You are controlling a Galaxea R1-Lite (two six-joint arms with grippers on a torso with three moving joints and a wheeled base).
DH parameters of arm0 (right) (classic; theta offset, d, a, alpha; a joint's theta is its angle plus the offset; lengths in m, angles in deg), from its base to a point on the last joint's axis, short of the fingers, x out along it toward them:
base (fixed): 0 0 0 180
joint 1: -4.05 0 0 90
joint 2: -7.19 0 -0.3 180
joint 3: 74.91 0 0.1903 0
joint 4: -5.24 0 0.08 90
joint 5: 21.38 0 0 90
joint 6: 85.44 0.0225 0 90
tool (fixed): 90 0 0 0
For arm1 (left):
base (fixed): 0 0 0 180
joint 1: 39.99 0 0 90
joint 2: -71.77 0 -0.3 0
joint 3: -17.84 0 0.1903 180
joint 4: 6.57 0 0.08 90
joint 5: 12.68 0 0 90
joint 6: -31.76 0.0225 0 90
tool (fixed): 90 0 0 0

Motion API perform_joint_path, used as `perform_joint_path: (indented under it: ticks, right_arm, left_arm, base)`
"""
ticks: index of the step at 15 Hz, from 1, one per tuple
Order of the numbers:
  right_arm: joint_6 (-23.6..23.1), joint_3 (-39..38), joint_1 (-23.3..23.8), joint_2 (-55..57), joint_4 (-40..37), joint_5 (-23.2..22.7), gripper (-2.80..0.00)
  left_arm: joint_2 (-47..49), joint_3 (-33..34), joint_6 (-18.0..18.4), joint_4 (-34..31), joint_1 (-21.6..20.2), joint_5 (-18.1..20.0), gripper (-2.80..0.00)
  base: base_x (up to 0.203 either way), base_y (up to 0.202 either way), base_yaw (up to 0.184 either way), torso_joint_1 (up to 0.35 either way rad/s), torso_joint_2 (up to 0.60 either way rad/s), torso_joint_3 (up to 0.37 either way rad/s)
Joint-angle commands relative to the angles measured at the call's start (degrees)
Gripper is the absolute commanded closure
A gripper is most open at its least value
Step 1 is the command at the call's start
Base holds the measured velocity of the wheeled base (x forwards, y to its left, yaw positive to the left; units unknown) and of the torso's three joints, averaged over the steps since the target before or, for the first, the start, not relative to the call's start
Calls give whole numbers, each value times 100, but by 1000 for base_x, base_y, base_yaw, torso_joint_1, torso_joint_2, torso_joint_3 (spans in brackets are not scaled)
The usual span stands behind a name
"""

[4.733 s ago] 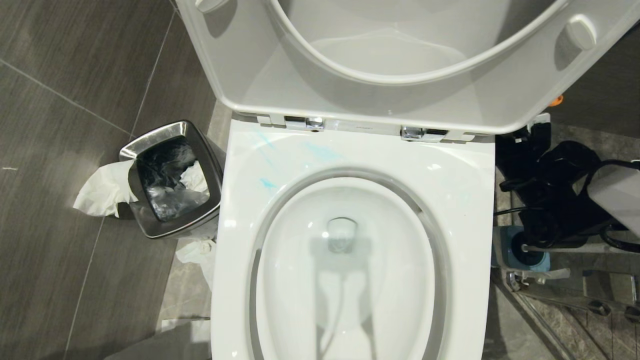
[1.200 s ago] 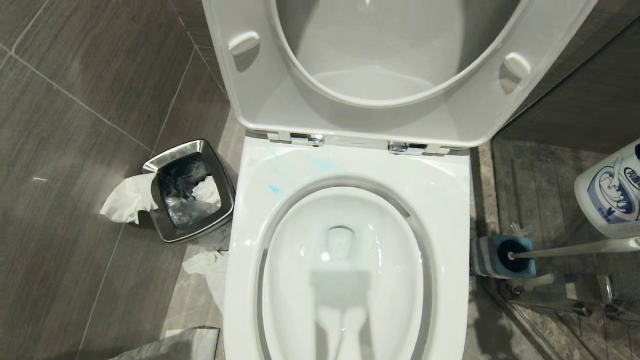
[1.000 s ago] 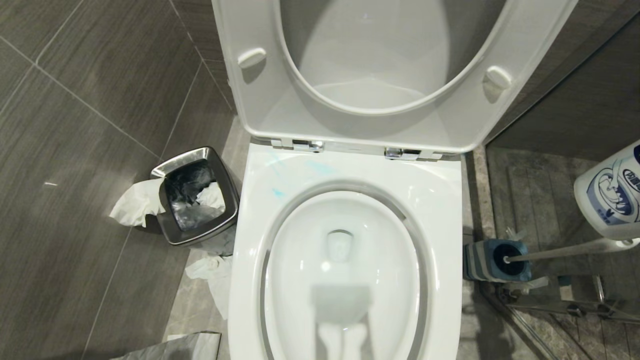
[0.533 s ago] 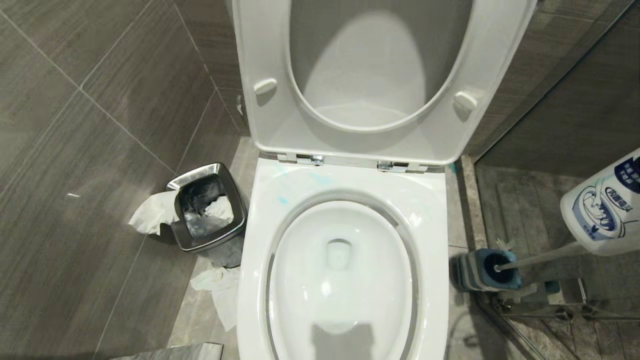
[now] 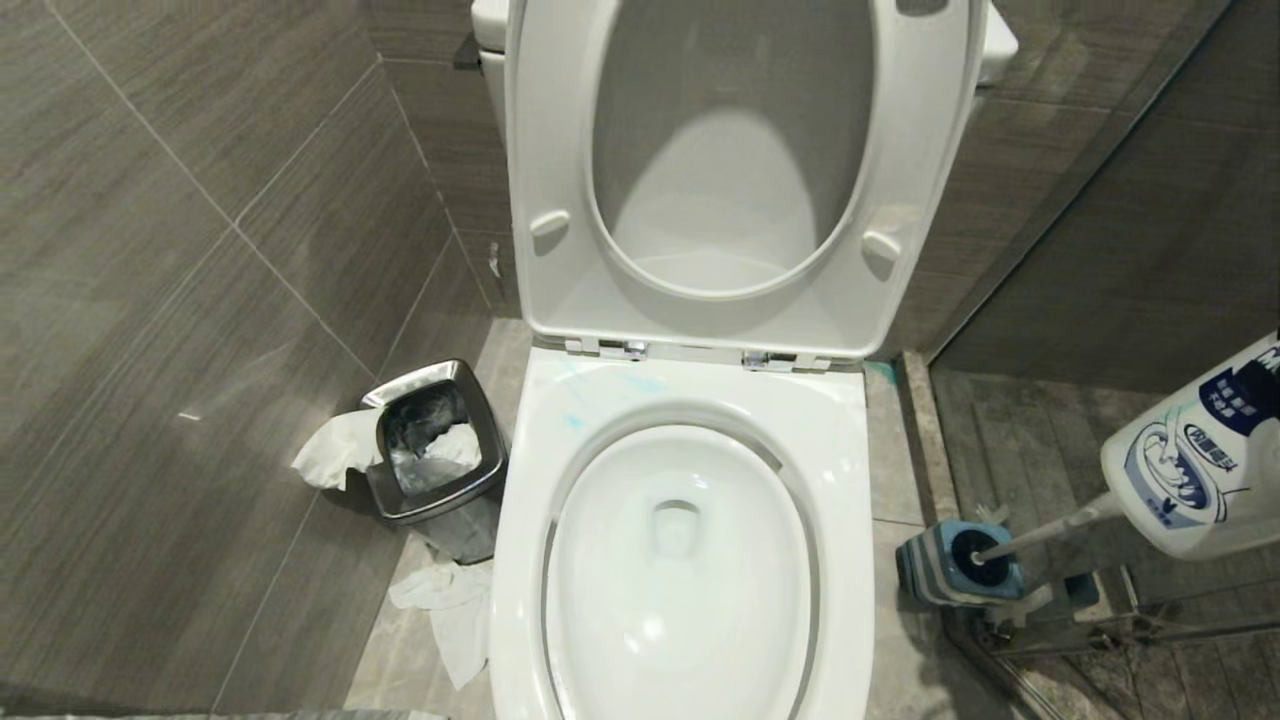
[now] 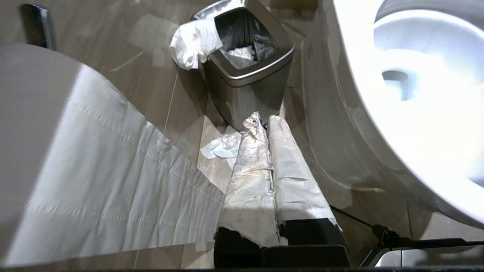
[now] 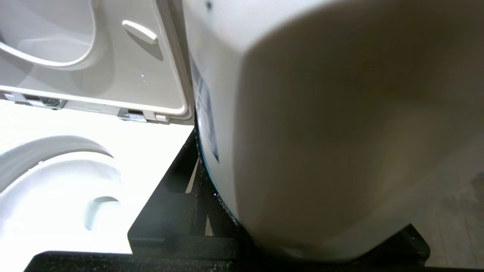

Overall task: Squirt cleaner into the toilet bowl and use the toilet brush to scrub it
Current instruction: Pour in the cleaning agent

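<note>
The toilet bowl (image 5: 680, 560) is now framed from farther back, the camera having been raised. A cleaner bottle (image 5: 1195, 455) is clamped in the right gripper (image 7: 234, 234) beside the bowl's right edge, not yet over it. The toilet brush (image 5: 1040, 528) stands in its holder (image 5: 945, 568). The left gripper (image 6: 264, 128) is closed on nothing.

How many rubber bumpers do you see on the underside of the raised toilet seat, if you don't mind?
2: one bumper on the seat's left side, another bumper on its right side. Any nearer the seat's top edge would be out of view.
</note>
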Motion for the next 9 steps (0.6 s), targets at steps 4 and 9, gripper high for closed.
perform_joint_path:
  ticks: [4, 9]
  right_arm:
    - [163, -16, -5, -60, -285, -20, 0]
    - [166, -63, -5, -53, -577, -53, 0]
  left_arm:
    - [1, 9, -4, -2, -1, -2, 0]
    - [1, 9, -5, -2, -1, -20, 0]
  base:
    - [0, 0, 0, 1, 3, 206]
    - [0, 0, 0, 0, 3, 205]
